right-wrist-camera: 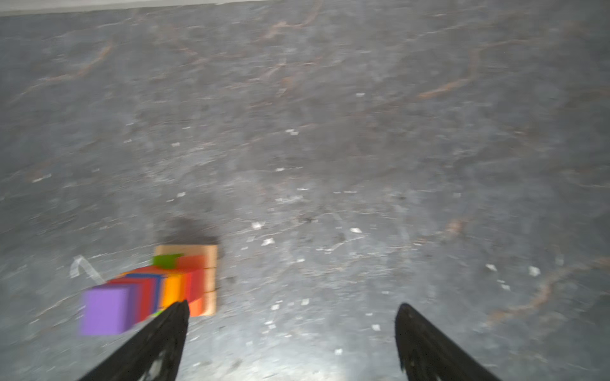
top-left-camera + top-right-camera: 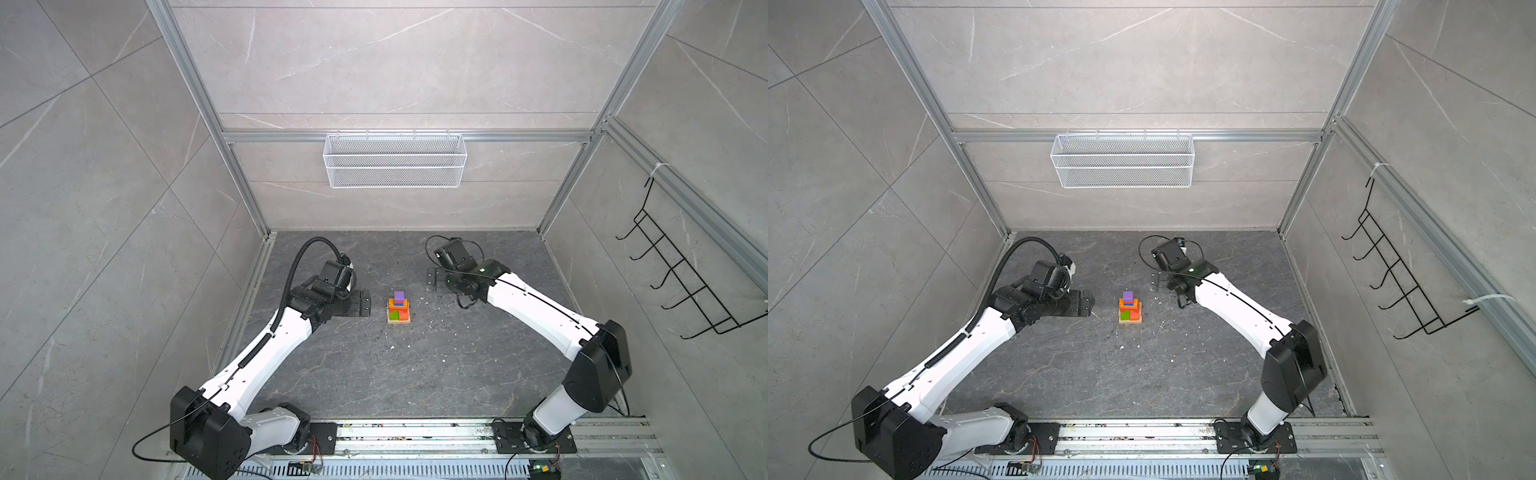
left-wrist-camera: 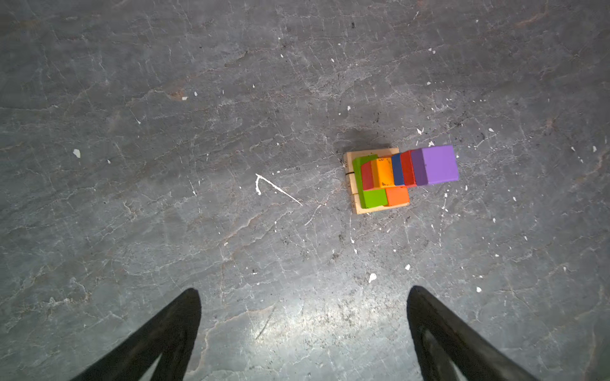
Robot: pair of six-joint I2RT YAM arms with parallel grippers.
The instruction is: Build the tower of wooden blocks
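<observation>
The wood block tower stands upright in the middle of the dark stone floor. It has a tan wooden base, green and orange-red slabs, then orange, red and blue pieces, with a purple block on top. My left gripper hangs open to the left of the tower, apart from it, with nothing between its fingers. To the tower's right and a little farther back, my right gripper is open and empty too. The right wrist view is blurred and shows the tower beside one fingertip.
A white wire basket hangs on the back wall. A black hook rack is fixed to the right wall. An aluminium rail carrying both arm bases runs along the front edge. White specks dot the floor.
</observation>
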